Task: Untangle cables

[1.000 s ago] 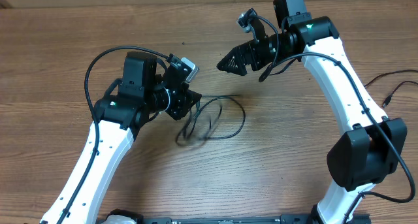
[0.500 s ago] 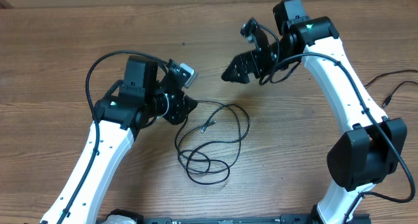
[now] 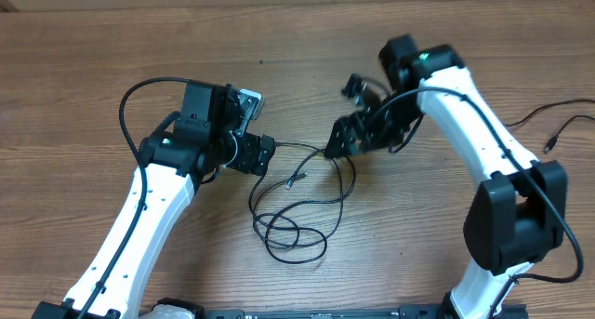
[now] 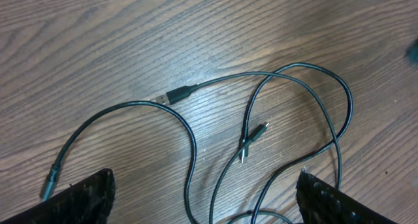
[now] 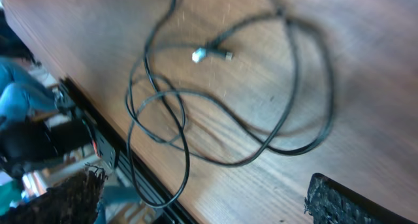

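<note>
Holds the left hand [image 3: 264,154] spread wide over the tabletop [image 3: 93,68], pinching nothing (a plug end [image 4: 51,185] just beside one finger [image 4: 78,201]). Finds the cables [image 3: 302,203] in the middle, between both hands: loose overlapping black loops lying flat, a silver-tipped plug [image 3: 296,179] inside them. Holds the right hand [image 3: 337,142] spread wide too, at the loops' far edge, gripping nothing; not touching them.

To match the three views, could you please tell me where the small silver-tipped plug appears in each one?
Overhead: the silver-tipped plug lies just below centre.
Left wrist: right of centre.
Right wrist: upper middle.
Shared landmark: the wide cable loop curving beside it.
</note>
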`<state>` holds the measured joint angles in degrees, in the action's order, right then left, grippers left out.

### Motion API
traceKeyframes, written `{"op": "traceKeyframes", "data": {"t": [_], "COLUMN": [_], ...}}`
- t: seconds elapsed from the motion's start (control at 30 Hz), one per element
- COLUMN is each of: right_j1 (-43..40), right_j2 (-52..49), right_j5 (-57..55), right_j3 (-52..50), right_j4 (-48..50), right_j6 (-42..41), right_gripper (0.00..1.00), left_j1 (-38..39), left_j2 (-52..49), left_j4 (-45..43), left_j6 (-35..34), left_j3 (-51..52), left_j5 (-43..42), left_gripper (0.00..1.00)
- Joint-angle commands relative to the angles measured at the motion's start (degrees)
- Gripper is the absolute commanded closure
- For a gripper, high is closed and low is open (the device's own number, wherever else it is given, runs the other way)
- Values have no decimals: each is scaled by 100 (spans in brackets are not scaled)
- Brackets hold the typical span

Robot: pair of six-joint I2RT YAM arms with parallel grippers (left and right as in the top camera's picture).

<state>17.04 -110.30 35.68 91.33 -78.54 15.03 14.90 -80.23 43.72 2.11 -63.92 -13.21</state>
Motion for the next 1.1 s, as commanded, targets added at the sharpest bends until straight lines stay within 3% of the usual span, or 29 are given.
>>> {"op": "traceKeyframes", "data": {"t": [0.0,0.43,0.9,1.0,1.07], "right_j1": [337,1226,2118,2310,2354], "right_j2": [186,186,186,186,186], "right_j5": [46,481,1156,1154,1154], "right_j3": [-579,-2264,-2599,-2723,-2771], "right_j4": [197,1150,1773,1945,2002], "right_j6": [9,-476,-688,-1038,-1075], "right_gripper": [1,3,7,16,36], "left_j1": [-24,-26,-26,-26,-26], "left_j2": [-177,-479,-479,-479,-479], "left_j4": [2,52,7,4,-13], "left_j6": [-149,-153,-151,-149,-149], "left_j3": [-79,-79,-79,-79,-79], "left_j5": [-39,-35,-35,-31,-33], "left_gripper": [11,9,6,5,5]}}
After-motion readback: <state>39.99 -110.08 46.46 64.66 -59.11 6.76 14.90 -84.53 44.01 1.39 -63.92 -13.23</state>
